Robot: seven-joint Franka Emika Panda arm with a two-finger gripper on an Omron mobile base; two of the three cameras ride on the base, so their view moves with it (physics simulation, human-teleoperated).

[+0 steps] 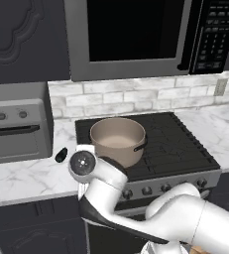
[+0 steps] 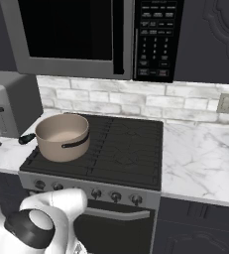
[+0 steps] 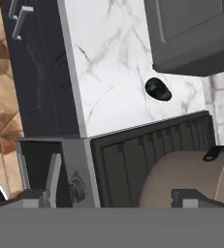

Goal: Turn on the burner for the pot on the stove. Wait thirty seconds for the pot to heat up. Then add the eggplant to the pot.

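The pot [image 1: 117, 140] sits on the front left burner of the stove [image 1: 185, 149], its dark handle pointing right. The eggplant [image 1: 61, 155] lies on the marble tabletop [image 1: 22, 178], just left of the stove and to the right of the toaster oven [image 1: 17, 129]. The hand [image 3: 108, 196] is open, empty, beside the stove's front corner.

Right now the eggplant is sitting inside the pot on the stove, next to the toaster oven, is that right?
Not quite. The eggplant is not in the pot; it lies on the marble counter between the stove and the toaster oven. The left base view shows this, and the pot's inside looks empty there.
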